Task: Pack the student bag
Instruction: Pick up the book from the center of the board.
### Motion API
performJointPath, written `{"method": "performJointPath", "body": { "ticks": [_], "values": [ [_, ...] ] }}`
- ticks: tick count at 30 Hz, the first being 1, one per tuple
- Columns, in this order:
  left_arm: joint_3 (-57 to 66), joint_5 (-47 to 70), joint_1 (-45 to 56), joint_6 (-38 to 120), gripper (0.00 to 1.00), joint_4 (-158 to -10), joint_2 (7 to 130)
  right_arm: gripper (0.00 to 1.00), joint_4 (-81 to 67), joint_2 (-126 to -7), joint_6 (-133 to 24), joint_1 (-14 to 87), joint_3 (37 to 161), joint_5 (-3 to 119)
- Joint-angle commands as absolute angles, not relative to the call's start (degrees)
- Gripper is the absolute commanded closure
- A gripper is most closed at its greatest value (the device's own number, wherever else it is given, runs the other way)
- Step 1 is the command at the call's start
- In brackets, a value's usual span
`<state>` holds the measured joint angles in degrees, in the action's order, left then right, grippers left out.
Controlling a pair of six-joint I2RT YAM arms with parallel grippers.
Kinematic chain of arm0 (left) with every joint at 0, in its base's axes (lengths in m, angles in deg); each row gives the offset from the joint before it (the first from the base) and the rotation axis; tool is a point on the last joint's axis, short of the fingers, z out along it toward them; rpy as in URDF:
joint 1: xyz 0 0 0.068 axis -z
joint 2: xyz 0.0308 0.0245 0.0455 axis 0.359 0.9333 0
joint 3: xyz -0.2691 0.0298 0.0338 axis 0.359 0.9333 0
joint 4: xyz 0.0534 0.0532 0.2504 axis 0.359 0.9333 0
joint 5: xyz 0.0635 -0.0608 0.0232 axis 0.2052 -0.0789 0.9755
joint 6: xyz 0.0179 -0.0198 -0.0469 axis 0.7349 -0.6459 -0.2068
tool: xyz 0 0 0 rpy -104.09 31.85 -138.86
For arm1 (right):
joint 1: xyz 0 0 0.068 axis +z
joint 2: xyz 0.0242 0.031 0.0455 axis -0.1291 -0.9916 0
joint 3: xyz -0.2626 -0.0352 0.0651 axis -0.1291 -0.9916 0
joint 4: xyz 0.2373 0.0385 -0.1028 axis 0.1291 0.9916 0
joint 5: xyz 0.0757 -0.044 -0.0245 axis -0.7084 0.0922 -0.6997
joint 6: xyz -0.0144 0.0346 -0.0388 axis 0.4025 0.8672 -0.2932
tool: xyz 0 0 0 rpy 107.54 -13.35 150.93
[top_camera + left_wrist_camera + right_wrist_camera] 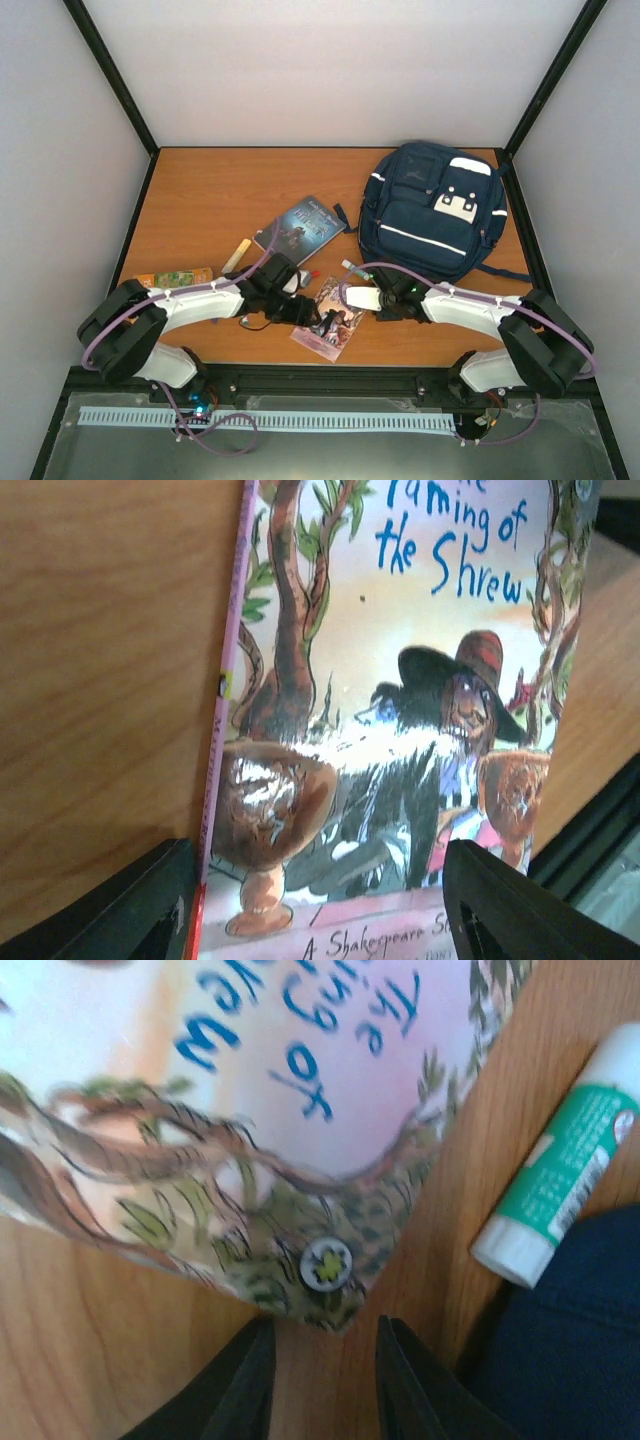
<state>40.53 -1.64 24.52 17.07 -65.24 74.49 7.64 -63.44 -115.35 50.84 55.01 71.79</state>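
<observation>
The student bag (430,210), navy with white patches and a thin white stripe, lies at the back right of the table; its fabric (585,1345) shows at the right wrist view's lower right. A picture book titled "Taming of the Shrew" (330,320) lies flat near the front edge. My left gripper (320,910) hovers open over its cover (400,710), one finger beside the pink spine, the other above the cover. My right gripper (325,1385) is open a little, with the book's corner (325,1280) just ahead of its tips and bare wood between them.
A green-and-white glue stick (560,1170) lies right of the book's corner, against the bag. A dark blue book (300,228) lies mid-table. A cream stick (236,256) and a yellow-green packet (175,278) lie at the left. Black frame posts bound the table.
</observation>
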Motion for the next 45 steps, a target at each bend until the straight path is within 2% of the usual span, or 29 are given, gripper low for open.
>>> {"method": "performJointPath", "body": {
  "ticks": [1,5,8,14,18,32,45],
  "values": [
    [41.7,-4.0,25.5,14.1,0.31,-63.0,70.7,0.68,12.7,-60.5,-117.1,47.5,57.3,72.0],
    [39.6,1.5,25.5,13.9,0.31,-57.2,67.6,0.59,21.5,-54.5,-116.7,46.0,60.4,69.7],
    [38.3,5.0,25.5,13.1,0.23,-55.2,67.3,0.59,27.8,-50.4,-112.2,46.0,64.1,63.5],
    [38.0,5.3,25.0,13.5,0.20,-57.0,70.1,0.65,31.5,-53.1,-98.1,46.2,70.7,47.1],
    [38.1,4.3,24.8,13.2,0.20,-59.5,73.2,0.70,29.1,-56.8,-92.6,46.5,70.3,41.2],
    [40.8,-0.8,24.7,10.5,0.25,-67.1,79.7,0.89,27.9,-70.6,-94.7,47.2,69.0,40.4],
    [46.6,-5.1,24.7,6.9,0.26,-71.8,78.1,0.92,27.8,-78.5,-92.6,47.3,69.6,46.1]
  ]
}}
